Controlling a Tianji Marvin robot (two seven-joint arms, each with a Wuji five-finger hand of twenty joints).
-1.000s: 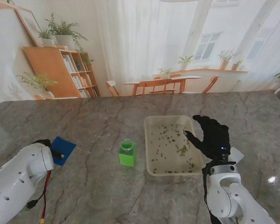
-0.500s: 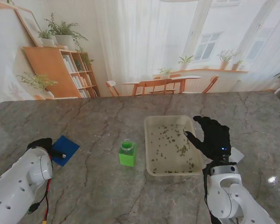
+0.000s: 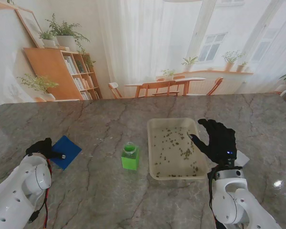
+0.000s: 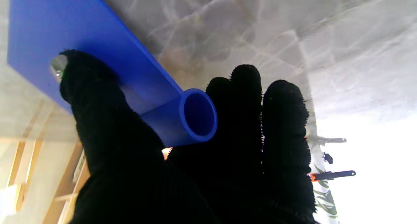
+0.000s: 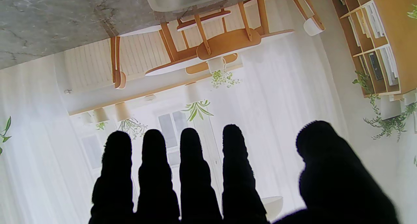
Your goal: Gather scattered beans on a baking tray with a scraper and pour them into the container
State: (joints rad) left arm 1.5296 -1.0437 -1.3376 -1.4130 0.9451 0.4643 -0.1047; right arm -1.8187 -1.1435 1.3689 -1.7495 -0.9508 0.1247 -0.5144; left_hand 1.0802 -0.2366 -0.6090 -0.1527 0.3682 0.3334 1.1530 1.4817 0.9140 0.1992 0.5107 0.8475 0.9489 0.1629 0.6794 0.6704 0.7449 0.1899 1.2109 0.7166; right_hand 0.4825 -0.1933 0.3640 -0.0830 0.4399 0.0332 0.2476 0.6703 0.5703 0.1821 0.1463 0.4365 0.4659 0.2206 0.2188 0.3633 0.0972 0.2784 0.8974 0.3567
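Resting at the table's left edge, the left hand [image 3: 39, 147] has its thumb [image 4: 88, 87] laid on the flat blade of the blue scraper [image 3: 65, 151] and its other fingers [image 4: 247, 97] beside the round handle, though a firm clamp cannot be told. The right hand [image 3: 219, 139] hovers with straight, parted fingers [image 5: 192, 165] at the right rim of the baking tray [image 3: 153, 155], holding nothing. Beans [image 3: 174, 141] lie scattered across the tray, and the green container [image 3: 130, 157] stands just left of it.
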